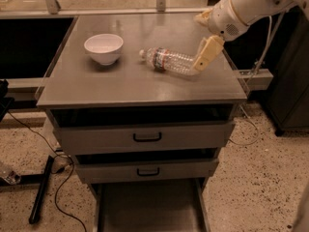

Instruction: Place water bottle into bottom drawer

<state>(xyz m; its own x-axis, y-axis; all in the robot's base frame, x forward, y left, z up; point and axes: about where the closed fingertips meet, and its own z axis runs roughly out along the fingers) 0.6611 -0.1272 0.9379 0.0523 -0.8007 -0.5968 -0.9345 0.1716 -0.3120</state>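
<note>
1. White and round, a small bowl (104, 47) sat upright on the left part of the flat grey metal cabinet top (120, 88).
2. Right of the bowl and apart from it, the small clear ribbed plastic water bottle (170, 61) lay on its side on the same top. Its white cap pointed toward the bowl, its red-white-blue label band sat near the cap end, and its base pointed right.
3. At the bottle's base, the cream-coloured gripper (203, 57) reached down from the upper right on the white robot arm (246, 6). Its tip seemed to touch the base, though the angle left that uncertain. The gripper was spread open and had no hold on the bottle.
4. Under the top, two grey drawer fronts (145, 138) with black handles (147, 137) were stacked. Beneath them the bottom drawer (149, 209), a wide shallow grey tray, stood pulled out with its flat floor showing, well below the bottle.
</note>
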